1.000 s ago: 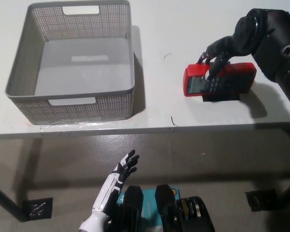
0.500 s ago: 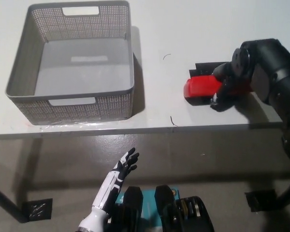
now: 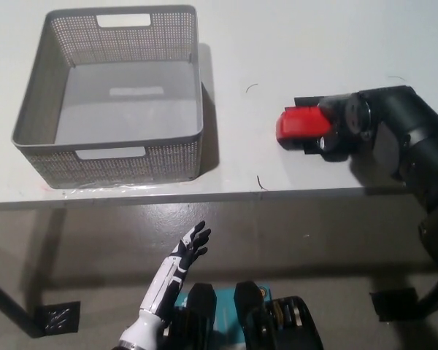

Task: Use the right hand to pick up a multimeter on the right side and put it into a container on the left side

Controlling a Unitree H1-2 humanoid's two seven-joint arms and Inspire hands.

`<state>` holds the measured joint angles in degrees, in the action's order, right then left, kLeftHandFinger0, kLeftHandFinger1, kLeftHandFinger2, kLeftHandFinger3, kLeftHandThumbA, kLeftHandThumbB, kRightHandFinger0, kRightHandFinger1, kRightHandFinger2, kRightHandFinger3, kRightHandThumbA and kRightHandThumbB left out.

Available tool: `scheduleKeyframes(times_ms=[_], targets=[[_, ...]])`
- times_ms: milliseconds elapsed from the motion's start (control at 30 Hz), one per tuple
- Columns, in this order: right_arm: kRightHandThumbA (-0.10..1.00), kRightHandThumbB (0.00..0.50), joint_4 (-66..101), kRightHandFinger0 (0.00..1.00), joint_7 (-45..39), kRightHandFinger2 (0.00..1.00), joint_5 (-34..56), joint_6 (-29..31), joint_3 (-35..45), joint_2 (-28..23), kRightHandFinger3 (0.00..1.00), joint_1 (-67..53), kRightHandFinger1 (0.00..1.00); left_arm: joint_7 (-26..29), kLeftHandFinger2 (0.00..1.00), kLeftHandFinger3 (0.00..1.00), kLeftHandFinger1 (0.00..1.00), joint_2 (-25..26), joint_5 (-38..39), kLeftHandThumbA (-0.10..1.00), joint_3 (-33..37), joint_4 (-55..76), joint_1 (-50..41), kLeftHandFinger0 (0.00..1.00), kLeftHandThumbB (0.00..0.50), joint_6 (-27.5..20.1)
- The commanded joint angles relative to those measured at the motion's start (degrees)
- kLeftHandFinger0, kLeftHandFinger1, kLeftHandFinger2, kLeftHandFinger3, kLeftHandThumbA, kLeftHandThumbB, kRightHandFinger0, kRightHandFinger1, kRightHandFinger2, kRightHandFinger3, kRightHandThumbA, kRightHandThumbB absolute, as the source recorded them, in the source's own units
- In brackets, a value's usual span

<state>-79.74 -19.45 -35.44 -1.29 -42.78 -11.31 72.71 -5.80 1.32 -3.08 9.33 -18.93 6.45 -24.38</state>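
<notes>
On the right of the white table (image 3: 241,44), the red multimeter (image 3: 299,124) is tipped so that only its red left end and a black part behind it show. My black right hand (image 3: 342,131) is wrapped over its right part, fingers closed on it. The grey perforated container (image 3: 109,157) stands at the left of the table with nothing inside. Between container and multimeter lies a stretch of bare tabletop. Below the table's front edge, my white left hand (image 3: 184,257) rests with its fingers spread, holding nothing.
The table's front edge (image 3: 226,195) runs across the picture just below the container and the multimeter. Two small dark marks (image 3: 260,182) lie on the tabletop between them. Grey floor shows below.
The multimeter lay face up a second ago; it is now turned on its side. My right hand has rolled over it and closed around its right part. The left hand has not moved.
</notes>
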Motion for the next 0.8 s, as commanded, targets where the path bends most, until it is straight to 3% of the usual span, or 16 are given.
scheduleKeyframes(times_ms=[0,33,67,100,133,167,200,233,333,400,433,567,633,700,733,767], targets=[[-0.10,0.192,-1.5,0.00,26.5,0.16,4.6,3.0,7.7,-2.3,0.38,-5.6,0.02,-0.7,1.00,1.00,1.00,0.4,0.6,1.00,-0.2,1.8,2.0,1.00,0.463,-2.5],[-0.10,0.180,-1.5,0.00,26.2,0.20,6.3,3.7,9.7,-2.4,0.38,-5.3,0.05,-0.8,1.00,1.00,1.00,0.3,0.8,1.00,-0.2,1.7,2.0,1.00,0.463,-2.5],[-0.10,0.148,-1.4,0.00,24.4,0.20,9.4,4.0,13.0,-2.4,0.21,-4.7,0.06,-0.7,1.00,1.00,1.00,0.3,0.7,1.00,-0.2,1.7,2.0,1.00,0.457,-2.5],[-0.10,0.153,-1.3,0.00,22.2,0.49,12.7,4.6,16.9,-2.6,0.34,-3.9,0.24,-0.6,1.00,1.00,1.00,0.3,0.5,1.00,-0.2,1.6,2.0,1.00,0.457,-2.5],[-0.10,0.131,-1.2,0.00,21.4,0.63,13.7,5.2,18.6,-2.6,0.49,-3.7,0.31,-0.5,1.00,1.00,1.00,0.3,0.4,1.00,-0.2,1.6,1.9,1.00,0.457,-2.5],[-0.10,0.122,-1.1,0.00,19.5,0.77,16.1,4.7,21.9,-2.5,0.72,-2.7,0.41,-0.6,1.00,1.00,1.00,0.4,0.4,1.00,-0.2,1.6,2.0,1.00,0.458,-2.5],[-0.10,0.138,-1.1,0.00,18.4,0.77,17.4,4.1,23.9,-2.4,0.79,-2.1,0.45,-0.6,1.00,1.00,1.00,0.4,0.4,1.00,-0.2,1.6,2.0,1.00,0.454,-2.5],[-0.10,0.136,-1.1,0.00,16.2,0.75,20.0,2.7,28.0,-2.2,0.79,-1.0,0.44,-0.6,1.00,1.00,1.00,0.4,0.5,1.00,-0.2,1.6,2.0,1.00,0.452,-2.5],[-0.10,0.176,-0.7,0.00,11.6,0.78,29.3,-0.4,40.1,-1.9,0.70,1.5,0.45,-0.6,1.00,1.00,1.00,0.3,0.2,1.00,-0.1,1.7,1.7,1.00,0.452,-2.5],[-0.10,0.158,-0.5,0.00,9.8,0.85,32.6,-1.7,46.0,-1.7,0.78,2.5,0.48,-0.5,1.00,1.00,1.00,0.3,0.0,1.00,-0.1,1.5,1.8,1.00,0.449,-2.5],[-0.10,0.155,-0.6,0.00,8.6,0.88,35.8,-3.3,50.3,-1.5,0.98,3.4,0.51,-0.5,1.00,1.00,1.00,0.4,0.0,1.00,-0.1,1.5,1.7,1.00,0.448,-2.5],[-0.10,0.154,-0.3,0.00,7.1,0.80,43.0,-8.1,61.6,-1.0,1.00,6.4,0.40,-0.7,1.00,1.00,1.00,0.3,0.3,1.00,-0.2,1.4,1.7,1.00,0.447,-2.5],[-0.10,0.122,-0.3,0.00,6.4,0.77,43.9,-9.6,64.3,-0.8,1.00,7.3,0.28,-0.6,1.00,1.00,1.00,0.4,0.1,1.00,-0.2,1.4,1.6,1.00,0.446,-2.5],[-0.10,0.118,-0.1,0.00,4.5,0.67,45.3,-10.8,67.4,-0.7,1.00,8.5,0.11,-0.7,1.00,1.00,1.00,0.4,0.2,1.00,-0.2,1.3,1.6,1.00,0.448,-2.5],[-0.10,0.171,0.1,0.00,4.1,0.64,45.6,-11.2,68.3,-0.7,1.00,8.9,0.05,-0.7,1.00,1.00,1.00,0.4,0.3,1.00,-0.2,1.2,1.6,1.00,0.454,-2.5],[-0.10,0.168,0.3,0.00,4.1,0.62,46.6,-12.3,70.5,-0.5,1.00,9.8,0.02,-0.8,1.00,1.00,1.00,0.4,0.4,1.00,-0.1,1.0,1.6,1.00,0.454,-2.5]])
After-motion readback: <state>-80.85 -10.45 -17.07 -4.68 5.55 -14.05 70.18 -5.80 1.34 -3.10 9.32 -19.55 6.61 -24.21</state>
